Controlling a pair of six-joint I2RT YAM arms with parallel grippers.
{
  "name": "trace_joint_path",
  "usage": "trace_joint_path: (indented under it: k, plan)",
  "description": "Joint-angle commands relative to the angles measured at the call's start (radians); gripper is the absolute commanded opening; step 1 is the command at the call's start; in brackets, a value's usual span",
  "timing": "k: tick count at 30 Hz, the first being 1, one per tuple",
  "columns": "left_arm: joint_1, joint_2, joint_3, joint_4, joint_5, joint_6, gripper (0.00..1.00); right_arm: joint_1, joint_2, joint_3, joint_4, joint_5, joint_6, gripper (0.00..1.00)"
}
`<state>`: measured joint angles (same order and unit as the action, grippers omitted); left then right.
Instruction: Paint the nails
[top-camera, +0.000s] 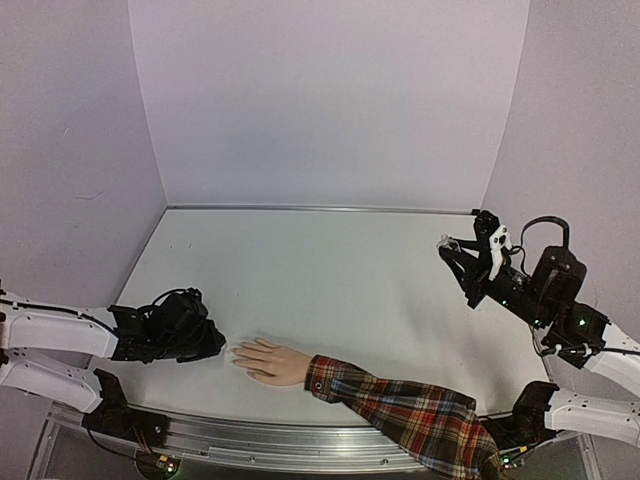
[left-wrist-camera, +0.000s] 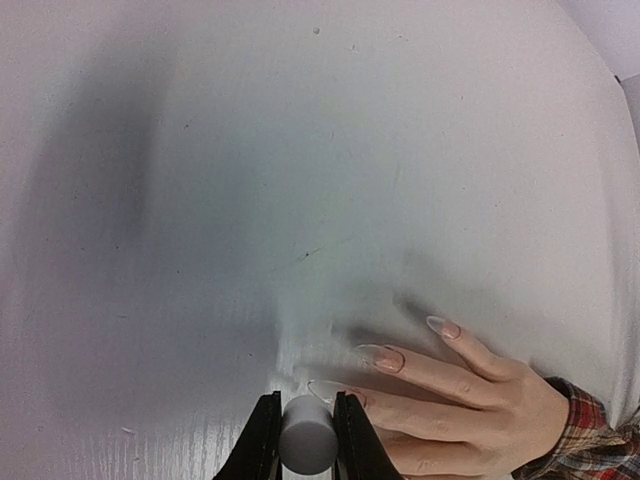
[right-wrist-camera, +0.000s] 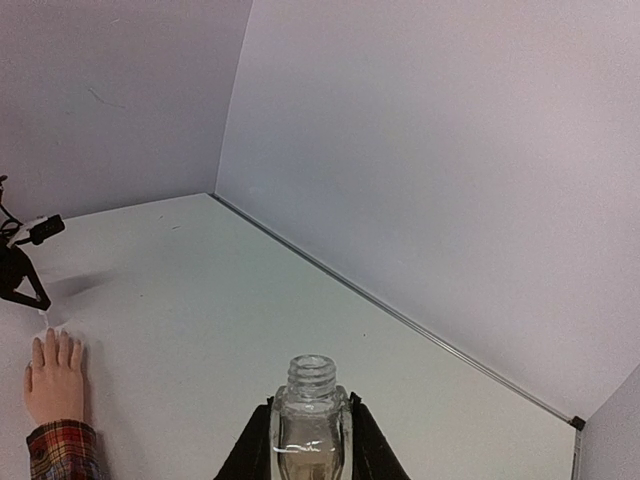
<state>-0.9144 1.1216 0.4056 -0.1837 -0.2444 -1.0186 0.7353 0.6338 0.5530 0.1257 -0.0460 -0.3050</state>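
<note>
Left gripper (left-wrist-camera: 306, 418) pinches a grey round cap (left-wrist-camera: 306, 448) by the long pale nails (left-wrist-camera: 390, 358): stiff and slick, to brush, not grasp. Right gripper (right-wrist-camera: 310, 432) clasps a clear glass bottle (right-wrist-camera: 310, 382).

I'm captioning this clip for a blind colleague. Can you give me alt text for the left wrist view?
The left pincer, shut on a grey cylindrical cap, sits just beside the long, pale nails of a hand lying flat on a white table. A red plaid sleeve shows at the lower right.

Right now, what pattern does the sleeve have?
The sleeve is red plaid; the top view shows it best.
</note>
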Motion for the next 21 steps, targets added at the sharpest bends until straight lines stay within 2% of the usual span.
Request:
trace_joint_path:
  k: [1,11,21]
  plan:
    - [0.008,0.013,0.06,-0.019,-0.036,0.026,0.0,-0.004,0.002,-0.004,0.026,-0.014,0.008,0.0]
    - [0.007,-0.085,0.092,-0.112,-0.013,0.018,0.0,-0.004,0.007,-0.001,0.028,-0.017,0.002,0.0]
    - [0.008,-0.004,0.112,-0.03,0.043,0.029,0.0,-0.004,0.006,-0.002,0.028,-0.023,0.006,0.0]
